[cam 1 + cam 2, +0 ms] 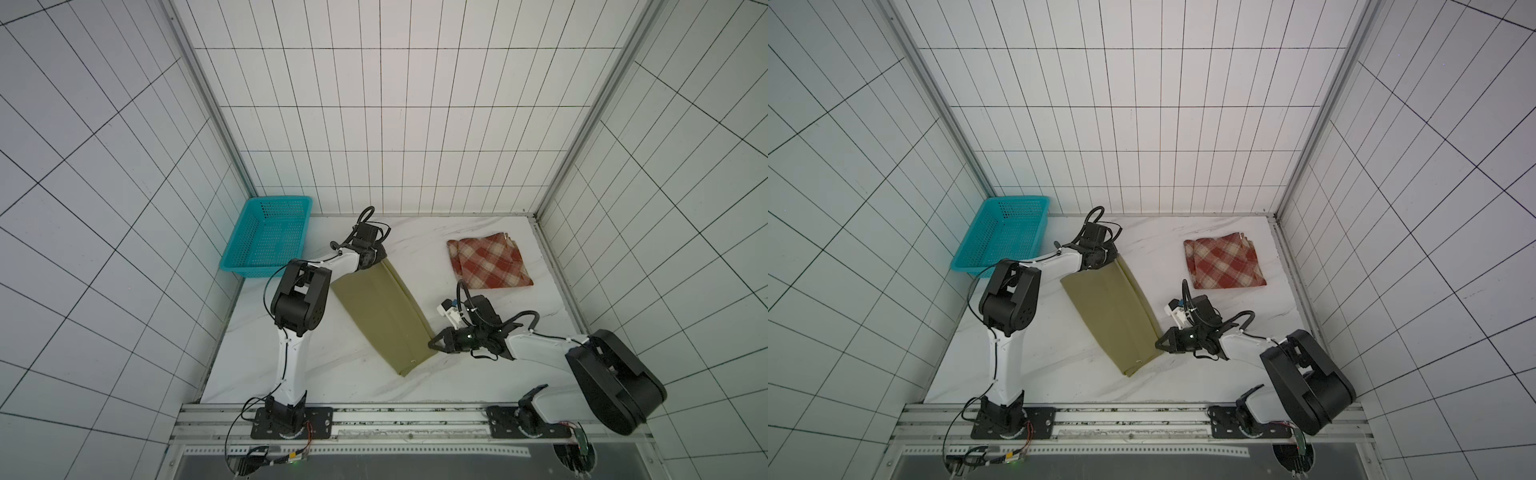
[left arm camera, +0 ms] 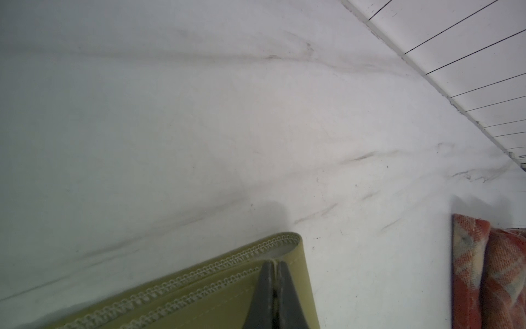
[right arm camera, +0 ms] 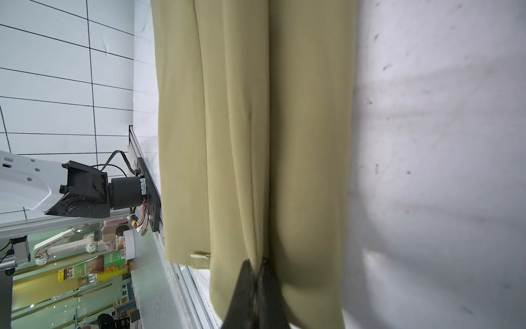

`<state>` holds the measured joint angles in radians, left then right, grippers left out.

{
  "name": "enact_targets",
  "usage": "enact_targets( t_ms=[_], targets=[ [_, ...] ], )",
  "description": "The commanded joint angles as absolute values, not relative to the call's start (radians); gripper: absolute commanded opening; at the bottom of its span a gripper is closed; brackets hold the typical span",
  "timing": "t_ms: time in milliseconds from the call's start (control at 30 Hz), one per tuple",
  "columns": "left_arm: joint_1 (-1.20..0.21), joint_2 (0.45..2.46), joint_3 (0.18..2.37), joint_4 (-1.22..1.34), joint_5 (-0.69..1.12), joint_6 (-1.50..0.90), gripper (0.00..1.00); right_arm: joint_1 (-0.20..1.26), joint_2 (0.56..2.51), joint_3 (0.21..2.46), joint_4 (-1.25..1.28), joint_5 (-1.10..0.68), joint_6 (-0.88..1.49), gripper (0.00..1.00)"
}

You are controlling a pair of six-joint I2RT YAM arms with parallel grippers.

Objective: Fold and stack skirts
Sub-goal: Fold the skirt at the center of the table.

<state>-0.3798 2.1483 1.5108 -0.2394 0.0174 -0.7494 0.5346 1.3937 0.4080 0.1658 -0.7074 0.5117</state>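
On the marble-look tabletop (image 1: 340,365), the job of folding and stacking skirts looks roughly half done. The olive-khaki skirt (image 1: 382,316), the largest piece here, lies as a long narrow strip with its layers doubled lengthwise, stretched between my two grippers and flat on the surface in both top views. The teal perforated basket (image 1: 278,199) sits near my left gripper, on its outer side, and plays no part that I can see. The red and cream plaid skirt (image 1: 488,262) lies as a compact folded square beyond my right gripper, well apart from the olive one; I judge it finished.

My left gripper (image 2: 274,266) is clenched on the stitched hem at the strip's far end. My right gripper (image 3: 257,263) is pinched tight on a ridge of cloth at the near end.

By my reckoning, what remains is to fold the olive strip end to end, then set it on the plaid square. No stack exists yet.
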Motion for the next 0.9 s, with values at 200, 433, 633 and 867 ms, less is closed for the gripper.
enact_targets(
  t_ms=[200,433,633,867],
  targets=[
    [-0.373,2.168,1.540,-0.130,-0.005,-0.797,0.00,0.527,1.429,0.354,0.125,-0.726,0.497,0.00],
    [-0.373,2.147,1.509,-0.065,0.019,-0.854,0.00,0.526,1.428,0.353,0.125,-0.736,0.493,0.00],
    [-0.373,2.166,1.522,-0.038,0.053,-0.891,0.00,0.526,1.356,0.403,0.023,-0.723,0.475,0.00],
    [-0.373,2.169,1.535,-0.025,0.057,-0.906,0.00,0.511,1.212,0.476,-0.069,-0.710,0.485,0.00]
  ],
)
